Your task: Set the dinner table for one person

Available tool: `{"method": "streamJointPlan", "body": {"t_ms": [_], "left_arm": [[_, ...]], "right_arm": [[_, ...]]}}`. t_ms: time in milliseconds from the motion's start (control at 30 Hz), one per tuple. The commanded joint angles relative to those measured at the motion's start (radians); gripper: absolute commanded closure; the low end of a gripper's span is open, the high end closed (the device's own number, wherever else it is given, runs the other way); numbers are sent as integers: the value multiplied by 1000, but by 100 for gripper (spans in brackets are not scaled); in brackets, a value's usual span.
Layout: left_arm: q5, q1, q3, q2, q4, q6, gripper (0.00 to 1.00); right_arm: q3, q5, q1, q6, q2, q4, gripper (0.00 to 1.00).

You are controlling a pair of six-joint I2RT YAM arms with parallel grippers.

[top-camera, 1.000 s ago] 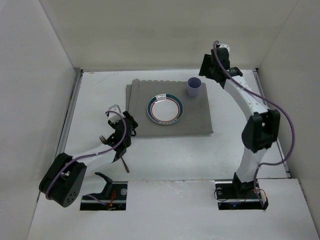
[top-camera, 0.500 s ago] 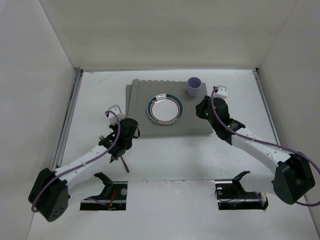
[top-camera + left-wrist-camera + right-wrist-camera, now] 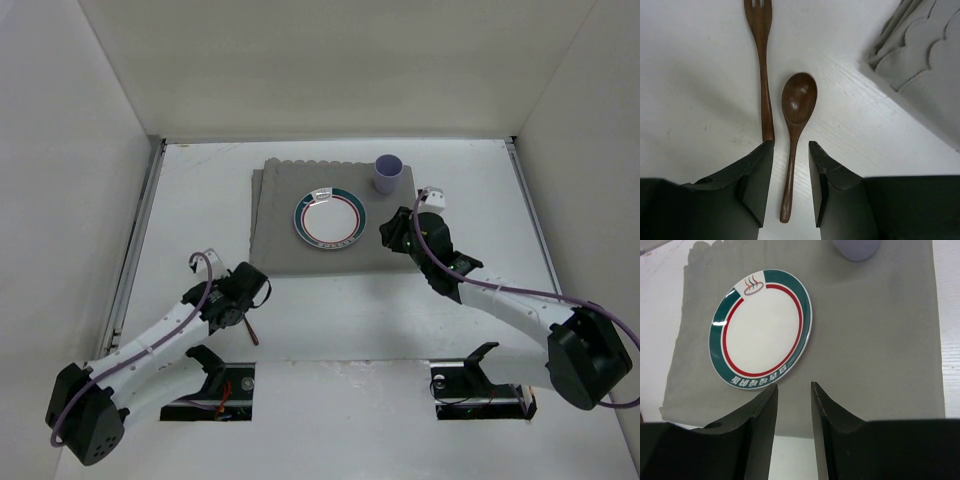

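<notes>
grey cloth placemat lies at the far middle of the white dinner table, the broad flat top walled by white panels. on the mat sits a round plate with a green and red rim and a small printed mark in a white gap on its rim. a lilac cup stands upright just far and right of the plate, near the mat's far right corner; its inside is too small to make out. left of the mat's near corner, a wooden fork and wooden spoon lie side by side on the table. the left gripper hangs over them, jaws partly parted and straddling the spoon's handle without touching it, gripping nothing. the right gripper hovers over the mat's near edge beside the plate, jaws partly parted, nothing between them.
</notes>
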Motion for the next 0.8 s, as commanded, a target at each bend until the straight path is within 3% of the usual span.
{"method": "streamJointPlan", "body": {"t_ms": [0,267,767], "left_arm": [[44,-49,9,34,-97,-67,68],[68,-120,15,164,-71,-120,68],[81,-106,-25,244,47,-110,72]], "right_arm": [[3,-18,4,14,0,78,61],[1,-27,4,16,-1,82,60],[1,-49,4,16,-3,84,59]]}}
